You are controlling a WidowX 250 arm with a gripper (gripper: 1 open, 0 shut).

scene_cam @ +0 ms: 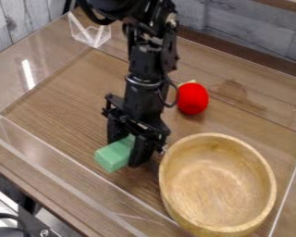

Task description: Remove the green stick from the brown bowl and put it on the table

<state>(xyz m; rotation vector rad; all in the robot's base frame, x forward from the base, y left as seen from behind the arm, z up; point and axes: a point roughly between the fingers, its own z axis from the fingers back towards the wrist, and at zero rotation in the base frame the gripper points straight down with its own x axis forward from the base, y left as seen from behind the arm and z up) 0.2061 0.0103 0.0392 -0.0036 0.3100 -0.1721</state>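
At far left I see the clear acrylic wall (40, 65) bordering the counter (64, 111). Left of centre, the green stick (115, 155) sits low at the counter surface, outside the brown bowl (218, 180); I cannot tell whether it touches the wood. My gripper (136, 148) points steeply down, jaws clamped on the stick. A red ball (191, 97) lies behind the bowl.

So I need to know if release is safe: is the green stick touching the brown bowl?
Apart. The camera view shows the green stick left of the brown bowl, with the gripper and bare table between them.
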